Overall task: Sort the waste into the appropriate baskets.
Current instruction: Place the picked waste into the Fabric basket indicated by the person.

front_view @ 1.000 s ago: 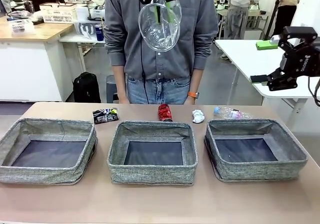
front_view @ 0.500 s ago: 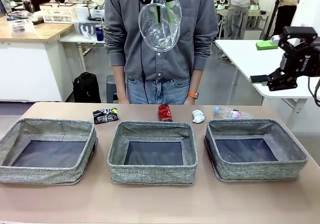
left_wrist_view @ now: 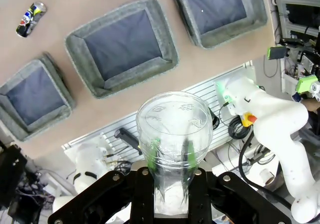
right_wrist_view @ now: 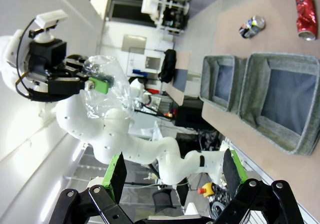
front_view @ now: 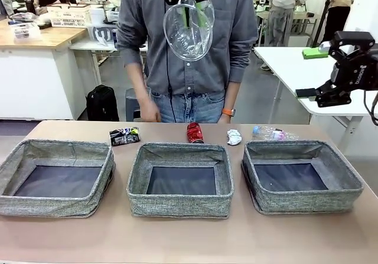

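The left pincer [left_wrist_view: 171,149] is clamped on the clear plastic cup [left_wrist_view: 172,126], lifted high over the tan counter [front_view: 189,240] and its three grey woven fabric baskets [front_view: 180,205], while the right pincer [right_wrist_view: 174,169] stands wide apart, gripping nothing.

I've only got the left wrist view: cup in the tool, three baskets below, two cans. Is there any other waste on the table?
Observer: Yes, a crumpled white paper ball lies just right of the crushed red can.
Operator: Anything more?
Observer: A clear plastic bottle lies behind the right basket.
Operator: And the right tool?
Observer: The right tool is open and empty, raised high on the robot's right side.
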Tool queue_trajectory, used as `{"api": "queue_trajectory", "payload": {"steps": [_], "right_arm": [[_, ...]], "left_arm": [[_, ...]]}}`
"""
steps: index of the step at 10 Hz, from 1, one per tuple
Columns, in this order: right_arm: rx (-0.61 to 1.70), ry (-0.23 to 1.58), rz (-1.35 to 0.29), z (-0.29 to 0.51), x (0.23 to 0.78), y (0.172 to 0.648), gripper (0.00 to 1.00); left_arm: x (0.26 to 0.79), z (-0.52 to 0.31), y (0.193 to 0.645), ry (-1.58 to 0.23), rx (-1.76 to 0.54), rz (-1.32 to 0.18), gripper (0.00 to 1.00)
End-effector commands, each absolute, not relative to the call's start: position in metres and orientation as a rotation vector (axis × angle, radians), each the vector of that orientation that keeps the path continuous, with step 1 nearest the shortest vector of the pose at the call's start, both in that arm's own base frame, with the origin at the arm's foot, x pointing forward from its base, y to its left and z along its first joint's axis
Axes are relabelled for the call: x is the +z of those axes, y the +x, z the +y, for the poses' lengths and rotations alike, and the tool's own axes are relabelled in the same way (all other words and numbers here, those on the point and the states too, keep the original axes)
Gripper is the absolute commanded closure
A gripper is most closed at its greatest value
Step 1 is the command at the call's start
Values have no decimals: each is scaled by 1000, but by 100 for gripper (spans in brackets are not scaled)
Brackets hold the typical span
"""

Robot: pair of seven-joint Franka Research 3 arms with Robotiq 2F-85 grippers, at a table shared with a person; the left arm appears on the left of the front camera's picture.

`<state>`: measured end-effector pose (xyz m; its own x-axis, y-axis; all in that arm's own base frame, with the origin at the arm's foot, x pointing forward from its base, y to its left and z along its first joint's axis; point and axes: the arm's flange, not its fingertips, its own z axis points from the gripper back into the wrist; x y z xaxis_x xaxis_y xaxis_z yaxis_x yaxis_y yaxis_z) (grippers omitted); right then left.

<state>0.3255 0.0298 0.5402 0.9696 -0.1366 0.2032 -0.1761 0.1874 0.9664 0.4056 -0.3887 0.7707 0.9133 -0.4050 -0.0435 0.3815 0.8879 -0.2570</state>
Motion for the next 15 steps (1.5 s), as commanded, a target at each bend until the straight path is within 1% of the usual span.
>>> {"api": "queue_trajectory", "payload": {"steps": [1,12,13,14,15], "right_arm": [[36,1411,-285,31,543,328,0],[36,1411,-285,31,543,328,0],[36,1411,-285,31,543,328,0],[36,1411,-285,31,543,328,0],[36,1411,-285,31,543,328,0]], "left_arm": [[771,-389,404,-246,-409,90,78],[771,-389,406,-247,-409,97,78],[747,-370,401,-178,-393,63,78],[718,-337,387,-139,-434,78,78],[691,-296,374,-110,-384,63,78]]}}
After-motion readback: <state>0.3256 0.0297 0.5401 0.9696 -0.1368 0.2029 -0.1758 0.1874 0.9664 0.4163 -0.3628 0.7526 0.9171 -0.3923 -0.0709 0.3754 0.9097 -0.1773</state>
